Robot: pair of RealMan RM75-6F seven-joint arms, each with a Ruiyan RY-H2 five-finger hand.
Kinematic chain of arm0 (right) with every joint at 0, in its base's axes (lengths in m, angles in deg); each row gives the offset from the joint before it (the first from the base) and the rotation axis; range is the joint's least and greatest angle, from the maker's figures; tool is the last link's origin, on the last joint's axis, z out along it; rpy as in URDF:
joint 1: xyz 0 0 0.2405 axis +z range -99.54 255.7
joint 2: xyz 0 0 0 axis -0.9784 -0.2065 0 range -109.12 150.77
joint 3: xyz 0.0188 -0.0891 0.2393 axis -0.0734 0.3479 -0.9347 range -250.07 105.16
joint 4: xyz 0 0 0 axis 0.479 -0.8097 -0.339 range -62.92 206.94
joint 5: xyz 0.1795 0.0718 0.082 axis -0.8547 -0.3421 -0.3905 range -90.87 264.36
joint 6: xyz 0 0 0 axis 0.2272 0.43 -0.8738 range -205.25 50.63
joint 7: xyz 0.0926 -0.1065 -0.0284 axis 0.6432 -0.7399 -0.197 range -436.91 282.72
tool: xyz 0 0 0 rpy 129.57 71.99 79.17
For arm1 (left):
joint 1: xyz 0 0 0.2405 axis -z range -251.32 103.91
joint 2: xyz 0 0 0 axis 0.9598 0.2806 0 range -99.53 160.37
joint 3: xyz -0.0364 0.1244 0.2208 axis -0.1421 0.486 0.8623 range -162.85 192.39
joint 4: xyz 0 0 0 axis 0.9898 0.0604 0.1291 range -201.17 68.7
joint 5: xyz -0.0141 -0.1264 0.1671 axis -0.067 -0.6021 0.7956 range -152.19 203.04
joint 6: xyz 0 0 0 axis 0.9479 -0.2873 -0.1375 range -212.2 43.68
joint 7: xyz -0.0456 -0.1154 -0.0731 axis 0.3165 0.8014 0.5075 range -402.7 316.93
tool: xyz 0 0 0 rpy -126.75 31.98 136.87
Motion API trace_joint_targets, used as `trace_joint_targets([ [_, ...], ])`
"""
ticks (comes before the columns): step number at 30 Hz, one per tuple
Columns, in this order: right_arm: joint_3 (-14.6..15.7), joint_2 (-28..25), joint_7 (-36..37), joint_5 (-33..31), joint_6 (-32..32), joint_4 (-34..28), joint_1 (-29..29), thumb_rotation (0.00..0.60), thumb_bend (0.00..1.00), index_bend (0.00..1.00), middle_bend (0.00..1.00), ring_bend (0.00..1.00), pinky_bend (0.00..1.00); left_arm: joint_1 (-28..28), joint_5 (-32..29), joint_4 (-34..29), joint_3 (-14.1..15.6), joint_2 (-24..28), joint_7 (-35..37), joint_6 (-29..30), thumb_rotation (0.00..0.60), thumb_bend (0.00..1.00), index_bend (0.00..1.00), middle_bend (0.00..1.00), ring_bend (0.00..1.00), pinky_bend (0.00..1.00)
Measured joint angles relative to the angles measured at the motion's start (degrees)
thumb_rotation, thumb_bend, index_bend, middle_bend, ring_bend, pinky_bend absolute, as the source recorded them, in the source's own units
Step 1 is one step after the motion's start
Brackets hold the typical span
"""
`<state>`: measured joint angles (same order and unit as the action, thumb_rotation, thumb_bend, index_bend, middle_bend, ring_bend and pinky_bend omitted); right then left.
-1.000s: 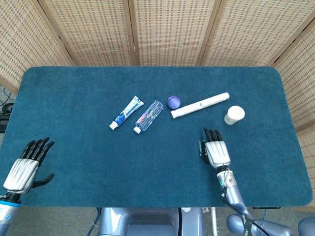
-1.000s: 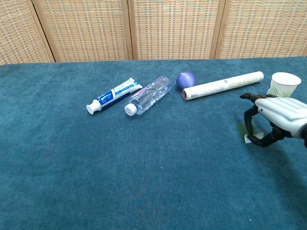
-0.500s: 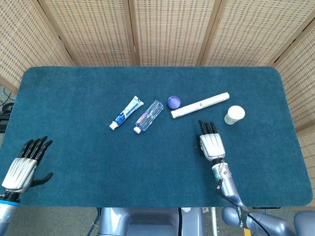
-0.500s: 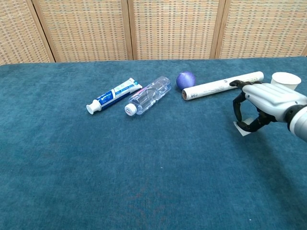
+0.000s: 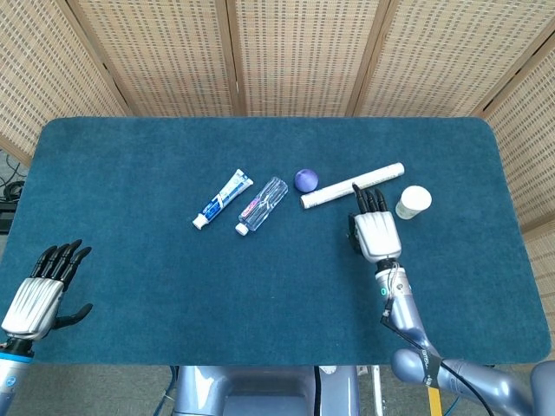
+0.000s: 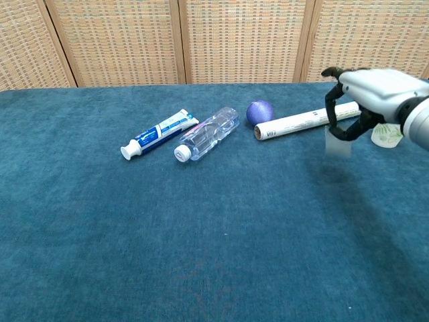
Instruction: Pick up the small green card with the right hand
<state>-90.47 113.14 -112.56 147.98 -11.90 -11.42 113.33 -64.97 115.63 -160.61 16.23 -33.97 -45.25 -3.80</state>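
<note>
1. Overhead, in the head view, the right hand [image 5: 375, 232] is seen palm down just below the white paper roll [image 5: 351, 185] and beside the paper cup [image 5: 414, 202], its fingertips overlapping the roll's lower edge. Half a second ago it lay lower on the blue table cover [image 5: 130, 173], and a second ago lower still, so it has been carried away from the table's near edge. The small green card is hidden under the hand here; only a sliver shows at its left side.
2. In the same view, the left hand [image 5: 42, 293] is held at the table's near left corner with its fingers spread and nothing in them; it has barely shifted.
3. The toothpaste tube [image 5: 223, 198], the clear plastic bottle [image 5: 262, 204] and the purple ball [image 5: 305, 179] lie in a loose row, untouched throughout.
4. Lower down, in the chest view, the change is made plain: the right hand [image 6: 371, 94] has been raised well clear of the cloth, where earlier its fingers reached down to the surface.
5. The small green card [image 6: 338, 143] is pinched between the thumb and the fingers and hangs below them in the air, pale and blurred, in front of the paper roll [image 6: 311, 120]. A shadow is cast on the cloth beneath it.
6. From this it is judged that the pick-up is essentially accomplished; only a steady hold remains to be shown, since so thin a card could slip from a light pinch.
</note>
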Motion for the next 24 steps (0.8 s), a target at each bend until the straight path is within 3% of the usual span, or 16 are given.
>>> trace_joint_targets([
  [6, -0.71, -3.98, -1.77, -0.08, 2.39, -4.75, -0.04, 0.600, 0.54, 0.58, 0.01, 0.00, 0.00, -0.09, 0.44, -0.10, 0.18, 0.00, -0.14, 0.24, 0.600, 0.25, 0.00, 0.00, 0.00, 0.00],
  [8, -0.73, -5.33, -2.03, 0.04, 3.27, -6.27, -0.36, 0.600, 0.47, 0.53, 0.00, 0.00, 0.00, -0.15, 0.66, -0.18, 0.23, 0.04, -0.15, 0.45, 0.600, 0.25, 0.00, 0.00, 0.00, 0.00],
  [13, 0.68, -10.05, -1.04, 1.59, 6.29, -12.00, -3.19, 0.600, 0.22, 0.28, 0.00, 0.00, 0.00, -0.30, 0.99, -0.26, 0.32, 0.13, -0.04, 0.80, 0.600, 0.25, 0.00, 0.00, 0.00, 0.00],
  [20, 6.20, -15.58, 6.32, 11.09, 14.68, -16.57, -10.88, 0.600, 0.06, 0.15, 0.00, 0.00, 0.00, -0.63, 1.58, -0.36, 0.37, 0.07, -0.17, 1.71, 0.600, 0.25, 0.00, 0.00, 0.00, 0.00],
  [24, 10.95, -18.50, 12.67, 18.84, 21.16, -16.96, -16.66, 0.600, 0.05, 0.10, 0.00, 0.00, 0.00, -0.89, 1.83, -0.42, 0.37, -0.19, -0.69, 2.32, 0.600, 0.25, 0.00, 0.00, 0.00, 0.00],
])
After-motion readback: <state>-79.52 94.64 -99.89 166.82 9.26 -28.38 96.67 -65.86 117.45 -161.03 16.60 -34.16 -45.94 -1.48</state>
